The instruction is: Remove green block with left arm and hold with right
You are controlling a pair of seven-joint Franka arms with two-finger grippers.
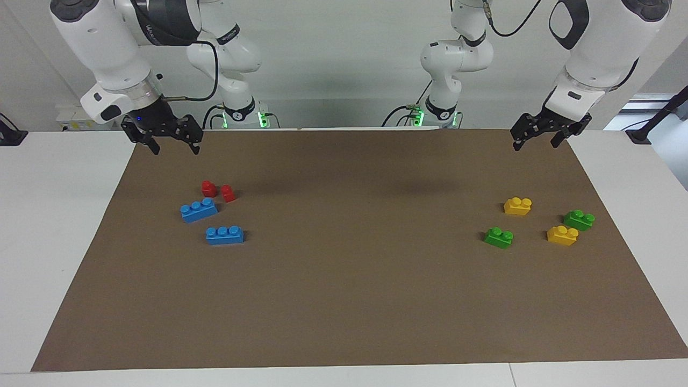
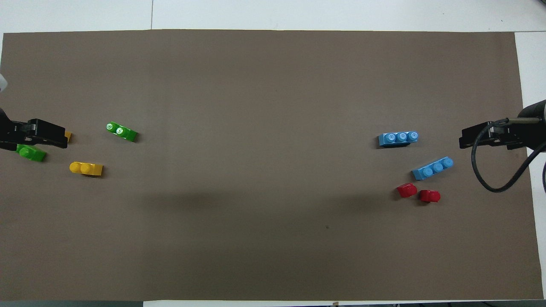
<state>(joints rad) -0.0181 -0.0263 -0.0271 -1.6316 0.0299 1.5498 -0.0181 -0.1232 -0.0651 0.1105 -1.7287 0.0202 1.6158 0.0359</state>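
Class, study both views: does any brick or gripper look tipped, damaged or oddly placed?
Nothing stands out. The green block, like all the other bricks, sits studs-up on the brown mat; the left gripper and right gripper hang open above its edge.

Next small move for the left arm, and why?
Probably bring the left claw out over the bright green block and lower it. Both claws hang raised with fingers apart at the mat's edge nearest the robots, holding nothing. The block sits free on the mat, apart from the darker green block. The right claw waits.
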